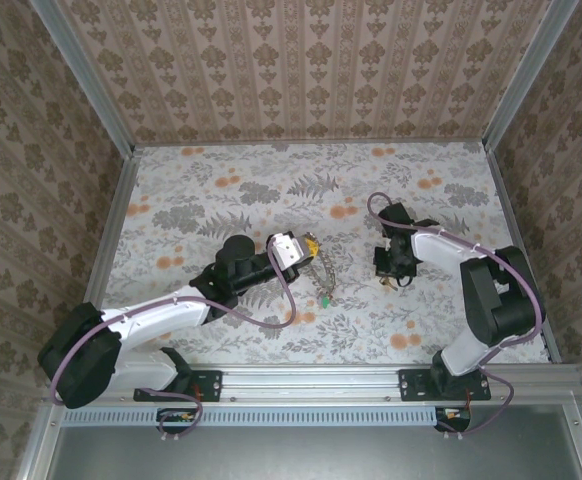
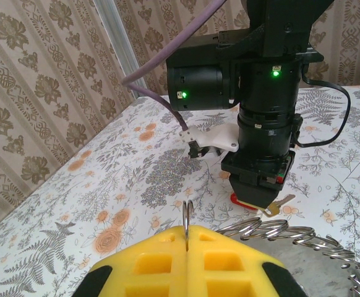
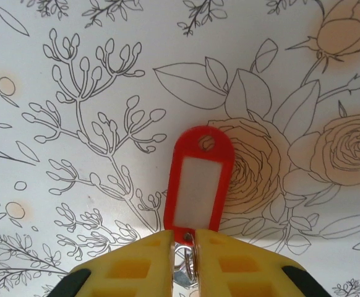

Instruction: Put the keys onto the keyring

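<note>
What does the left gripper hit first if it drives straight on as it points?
Probably the right gripper, hanging tip-down just right of centre ahead, part open around the red-tagged key. The keyring clamped in the left gripper would likely touch first. Depth unclear.

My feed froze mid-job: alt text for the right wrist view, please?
The right gripper, yellow fingers nearly together, straddles the metal ring of a red key tag, which points away over the floral tablecloth.

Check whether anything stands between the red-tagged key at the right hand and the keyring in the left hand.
Nothing visible does. Bare table lies between the red-tagged key at the right hand and the keyring in the left hand.
</note>
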Controlling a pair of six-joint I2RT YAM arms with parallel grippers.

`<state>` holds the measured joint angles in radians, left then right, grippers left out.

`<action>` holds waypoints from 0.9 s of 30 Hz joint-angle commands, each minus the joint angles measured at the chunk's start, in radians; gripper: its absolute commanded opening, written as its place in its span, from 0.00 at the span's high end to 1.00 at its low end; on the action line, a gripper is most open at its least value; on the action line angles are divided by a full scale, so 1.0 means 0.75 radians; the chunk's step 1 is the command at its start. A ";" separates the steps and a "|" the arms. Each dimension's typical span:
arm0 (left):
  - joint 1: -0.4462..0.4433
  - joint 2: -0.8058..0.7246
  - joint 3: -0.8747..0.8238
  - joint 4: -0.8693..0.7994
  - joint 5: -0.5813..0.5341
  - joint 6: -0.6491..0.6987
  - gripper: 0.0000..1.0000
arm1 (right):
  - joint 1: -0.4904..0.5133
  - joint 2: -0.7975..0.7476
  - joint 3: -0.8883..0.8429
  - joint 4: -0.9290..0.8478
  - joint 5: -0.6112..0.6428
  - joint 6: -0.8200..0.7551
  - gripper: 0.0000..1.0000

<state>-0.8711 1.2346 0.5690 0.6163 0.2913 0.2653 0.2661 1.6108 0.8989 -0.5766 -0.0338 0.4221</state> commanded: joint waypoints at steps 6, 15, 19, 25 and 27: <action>-0.014 -0.019 0.012 0.052 0.019 0.010 1.00 | -0.003 -0.034 -0.003 -0.058 0.035 -0.009 0.85; -0.015 -0.015 0.019 0.052 0.017 0.014 1.00 | -0.002 -0.013 -0.002 -0.053 0.029 -0.010 0.85; -0.013 -0.008 0.023 0.052 0.019 0.012 1.00 | -0.002 -0.007 0.003 -0.055 0.033 -0.011 0.85; -0.015 -0.002 0.027 0.054 0.023 0.013 1.00 | -0.001 0.006 0.013 -0.066 0.038 -0.011 0.84; -0.015 -0.002 0.027 0.054 0.023 0.013 1.00 | 0.000 0.004 0.014 -0.068 0.043 -0.010 0.85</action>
<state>-0.8768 1.2350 0.5690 0.6163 0.2916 0.2653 0.2661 1.6077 0.8993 -0.5873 -0.0303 0.4213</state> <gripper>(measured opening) 0.043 0.153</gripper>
